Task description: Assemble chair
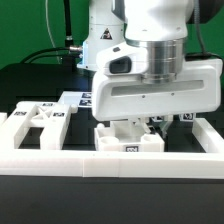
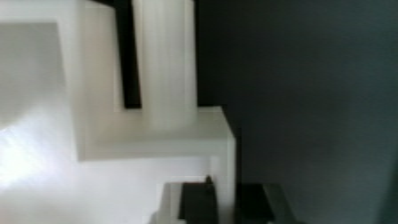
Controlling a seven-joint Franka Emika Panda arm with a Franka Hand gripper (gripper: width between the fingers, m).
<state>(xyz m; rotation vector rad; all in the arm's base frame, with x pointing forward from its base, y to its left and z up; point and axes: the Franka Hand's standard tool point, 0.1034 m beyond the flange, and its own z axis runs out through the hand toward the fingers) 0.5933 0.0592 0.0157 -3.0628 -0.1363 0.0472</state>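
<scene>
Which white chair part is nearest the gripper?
The blocky part directly below the gripper; the slotted panel lies apart toward the exterior view's left.

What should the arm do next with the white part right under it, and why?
Probably a slide to the right, toward the border's right corner. The gripper hangs low over the white chair part beside the border rail, and the wrist view shows the part just beyond its fingertips; most likely it already grips it.
</scene>
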